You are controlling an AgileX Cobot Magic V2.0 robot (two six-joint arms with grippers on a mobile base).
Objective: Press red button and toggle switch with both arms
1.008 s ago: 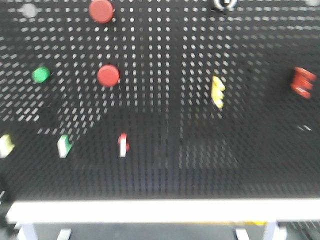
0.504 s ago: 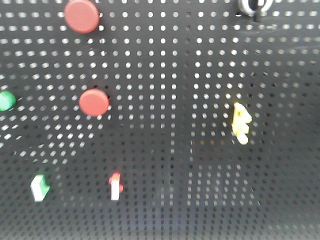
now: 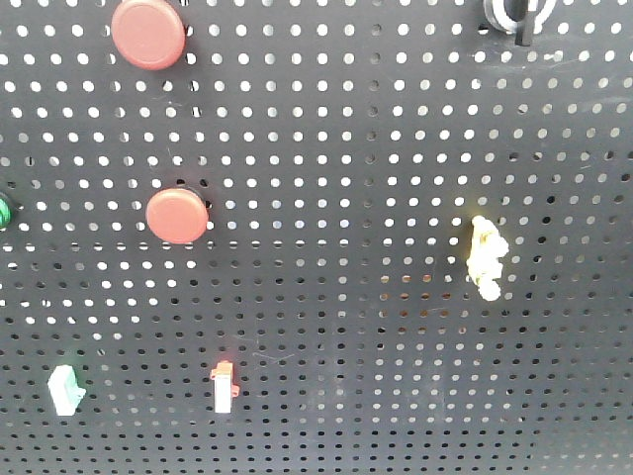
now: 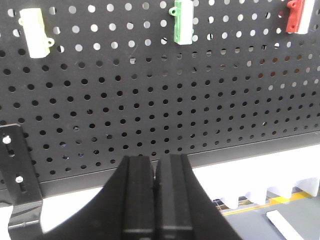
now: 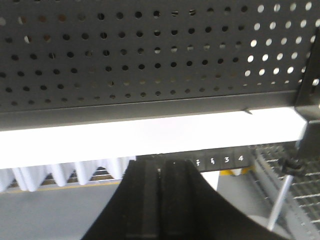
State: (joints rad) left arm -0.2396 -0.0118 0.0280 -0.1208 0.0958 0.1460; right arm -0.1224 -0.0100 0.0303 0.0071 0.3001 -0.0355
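The front view shows a black pegboard close up. Two red buttons are on it, one at the top left and one at mid left. The toggle switch, a black lever in a silver ring, is cut by the top right edge. No gripper shows in the front view. My left gripper is shut and empty below the pegboard's lower edge. My right gripper is shut and empty, below the board's white ledge.
A pale yellow knobbly switch is at mid right. A white red-tipped switch, a white and green one and a green button are at the left. The left wrist view shows cream, green and red switches.
The front view has closed in on the pegboard and shifted upward. The white ledge and the red piece at the far right have left the view.
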